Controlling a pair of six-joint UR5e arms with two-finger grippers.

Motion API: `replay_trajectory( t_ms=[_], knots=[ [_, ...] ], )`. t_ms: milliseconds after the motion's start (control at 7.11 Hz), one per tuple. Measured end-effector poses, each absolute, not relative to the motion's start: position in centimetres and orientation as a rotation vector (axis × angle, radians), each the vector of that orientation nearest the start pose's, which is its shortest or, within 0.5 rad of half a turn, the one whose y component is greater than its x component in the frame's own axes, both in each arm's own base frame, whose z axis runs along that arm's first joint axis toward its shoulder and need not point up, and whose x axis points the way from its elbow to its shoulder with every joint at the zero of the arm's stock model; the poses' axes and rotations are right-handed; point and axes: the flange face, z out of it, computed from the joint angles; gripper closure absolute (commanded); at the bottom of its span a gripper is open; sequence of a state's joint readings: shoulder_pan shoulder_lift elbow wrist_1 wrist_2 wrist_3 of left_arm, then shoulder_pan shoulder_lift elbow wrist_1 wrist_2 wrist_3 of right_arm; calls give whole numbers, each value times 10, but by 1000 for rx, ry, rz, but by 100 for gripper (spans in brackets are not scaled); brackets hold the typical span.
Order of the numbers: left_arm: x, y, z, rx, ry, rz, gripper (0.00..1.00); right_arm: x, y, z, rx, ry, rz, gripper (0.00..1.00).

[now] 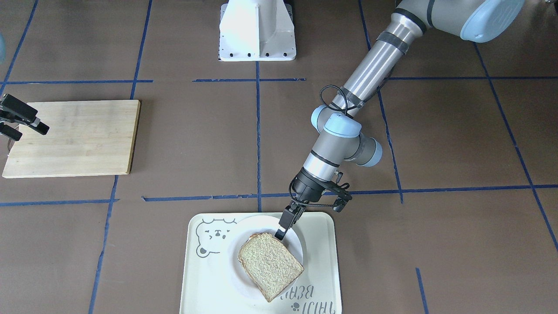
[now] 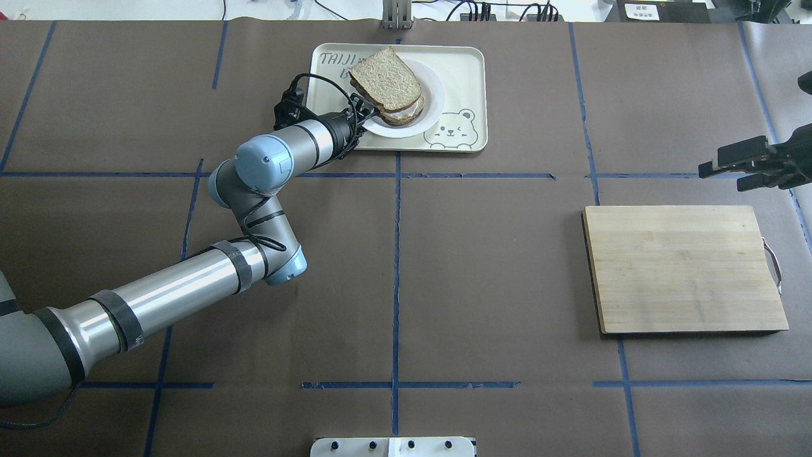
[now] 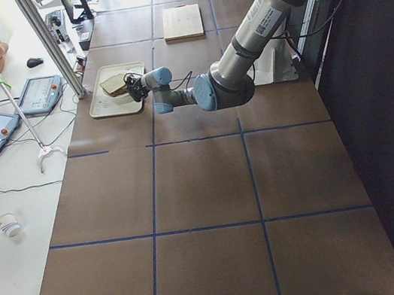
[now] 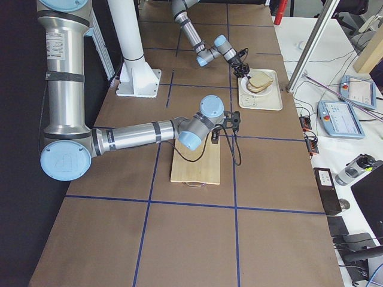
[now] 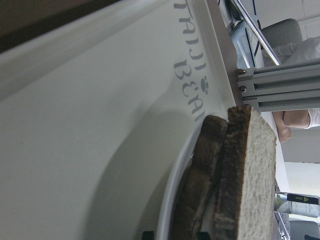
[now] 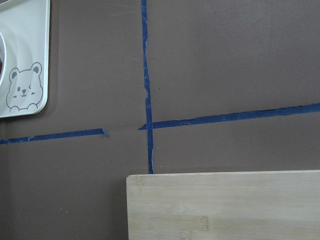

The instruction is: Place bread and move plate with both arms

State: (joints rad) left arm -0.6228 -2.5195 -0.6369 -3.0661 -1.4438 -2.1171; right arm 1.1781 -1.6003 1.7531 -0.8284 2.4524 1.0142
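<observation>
On plate [image 1: 258, 224], bread [image 1: 270, 266] (stacked), left fingers [image 1: 281, 231] beside.

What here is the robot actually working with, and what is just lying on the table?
In the job: bread, plate, left gripper, right gripper.
Just lying there: bear tray under the plate, wooden board, second slice beneath the bread.

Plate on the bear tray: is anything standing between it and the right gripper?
Nothing visible does. Only bare table with blue tape lines lies between the plate and the right gripper; the raised rim of the tray rings the plate.
</observation>
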Motion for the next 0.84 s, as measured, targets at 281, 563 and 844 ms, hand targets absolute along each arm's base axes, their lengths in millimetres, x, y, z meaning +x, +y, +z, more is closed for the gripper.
replay_trajectory(
  t_ms=[281,563,844],
  knots=[
    [583,-598,322,188,1604,-985,56,-134,-471,491,105,-1156,157,0],
    [551,-584,328,182,1623,-939,44,-132,-471,493,109,-1152,158,0],
    [505,-572,319,205,1546,-829,44,-118,-469,507,135,-1132,139,0]
  ],
)
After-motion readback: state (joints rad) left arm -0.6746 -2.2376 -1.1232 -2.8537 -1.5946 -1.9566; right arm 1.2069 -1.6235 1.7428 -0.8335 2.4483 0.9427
